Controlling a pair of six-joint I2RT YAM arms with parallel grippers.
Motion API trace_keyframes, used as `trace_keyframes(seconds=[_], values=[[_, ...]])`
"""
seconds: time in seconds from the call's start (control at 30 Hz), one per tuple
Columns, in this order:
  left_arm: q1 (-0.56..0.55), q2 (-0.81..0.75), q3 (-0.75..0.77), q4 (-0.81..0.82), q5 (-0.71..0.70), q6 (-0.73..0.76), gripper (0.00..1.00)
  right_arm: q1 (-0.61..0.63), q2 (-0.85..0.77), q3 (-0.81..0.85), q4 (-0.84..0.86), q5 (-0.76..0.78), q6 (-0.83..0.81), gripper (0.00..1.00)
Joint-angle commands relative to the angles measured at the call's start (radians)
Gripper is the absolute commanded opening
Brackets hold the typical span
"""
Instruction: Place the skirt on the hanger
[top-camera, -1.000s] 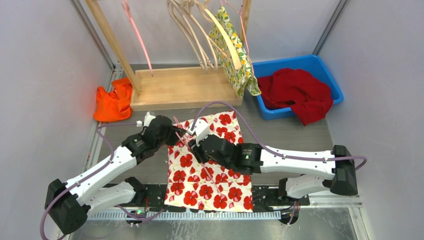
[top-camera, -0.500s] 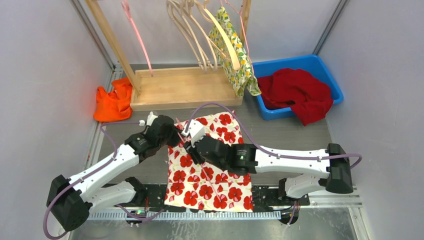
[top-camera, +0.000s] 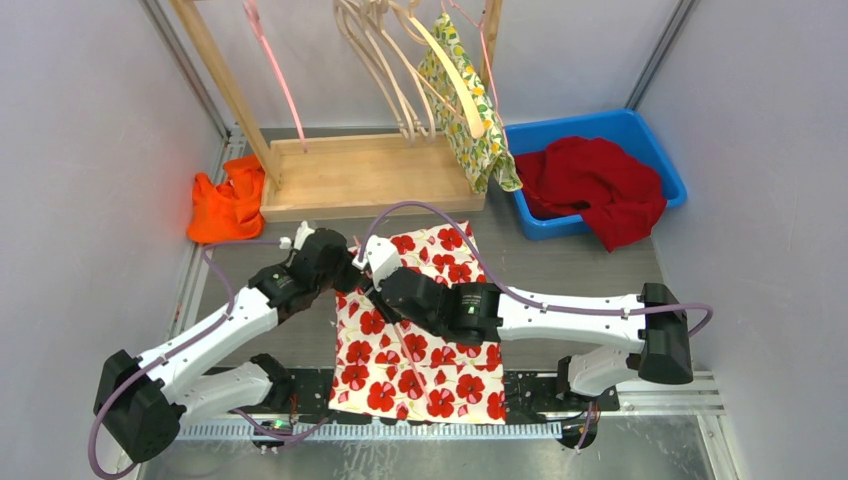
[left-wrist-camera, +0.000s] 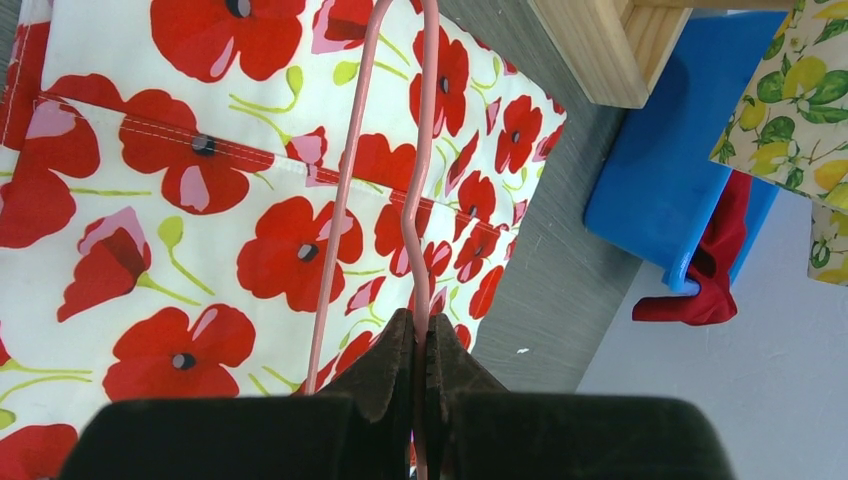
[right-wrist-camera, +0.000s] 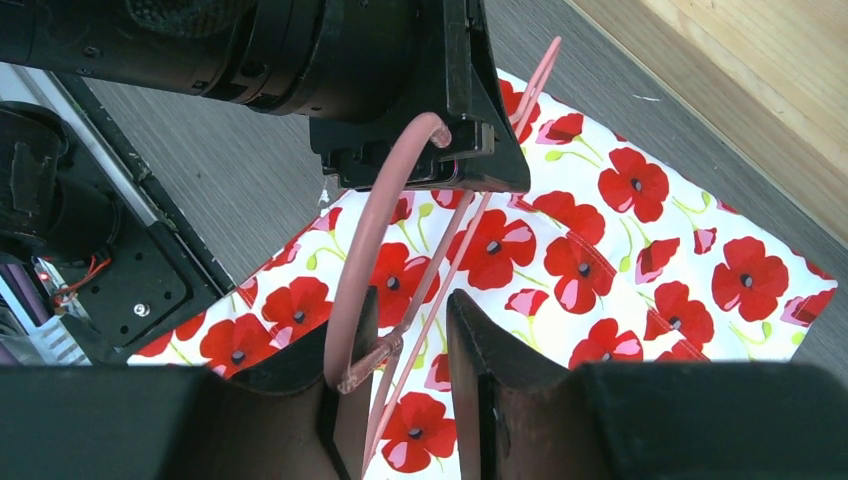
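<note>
The white skirt with red poppies (top-camera: 440, 350) lies flat on the table in front of the arms. A thin pink wire hanger (top-camera: 412, 362) is held above it. My left gripper (top-camera: 345, 270) is at the skirt's far left corner, shut on the hanger wire (left-wrist-camera: 345, 190) well above the cloth (left-wrist-camera: 200, 250). My right gripper (top-camera: 372, 270) sits right next to it. Its jaws (right-wrist-camera: 410, 320) are open, with the hanger's curved hook (right-wrist-camera: 370, 240) against the left finger and the wire between the fingers. The skirt (right-wrist-camera: 600, 250) is below them.
A wooden rack (top-camera: 370, 175) with several wooden hangers (top-camera: 400, 60), a pink hanger (top-camera: 275, 70) and a lemon-print garment (top-camera: 470, 120) stands at the back. A blue bin (top-camera: 655, 150) holding red cloth (top-camera: 600, 190) is at the back right. Orange cloth (top-camera: 228, 205) lies at the back left.
My right gripper has moved slightly left, still next to the left gripper. The left gripper has held the hanger and barely shifted.
</note>
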Motion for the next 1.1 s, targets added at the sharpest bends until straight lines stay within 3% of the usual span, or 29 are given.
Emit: trace_keyframes(seconds=[0.0,0.13,0.3,0.33,0.4,0.57,0.63,0.8,1.07], values=[[0.006,-0.027,0.032,0.043,0.015,0.015,0.00,-0.004,-0.016,0.021,0.005,0.025,0.020,0.36],[0.009,-0.026,0.035,0.042,0.017,0.017,0.00,-0.009,-0.012,0.021,0.009,0.016,0.015,0.31],[0.017,-0.037,0.031,0.046,0.029,0.027,0.00,-0.041,0.002,0.041,-0.029,-0.025,0.016,0.03],[0.019,-0.037,0.032,0.047,0.033,0.032,0.00,-0.049,0.000,0.042,-0.036,-0.033,0.017,0.01],[0.026,-0.038,0.036,0.045,0.044,0.048,0.01,-0.065,-0.015,0.040,-0.049,-0.060,0.019,0.01],[0.049,-0.047,0.065,0.008,0.083,0.108,0.46,-0.114,-0.064,0.030,-0.111,-0.140,0.009,0.01],[0.050,-0.055,0.078,0.001,0.095,0.136,0.55,-0.135,-0.087,0.010,-0.122,-0.195,0.006,0.01],[0.052,-0.095,0.100,-0.004,0.133,0.211,0.58,-0.145,-0.167,-0.100,-0.072,-0.288,0.013,0.01],[0.055,-0.174,0.183,-0.136,0.138,0.325,0.56,-0.137,-0.306,-0.266,0.099,-0.595,0.100,0.01]])
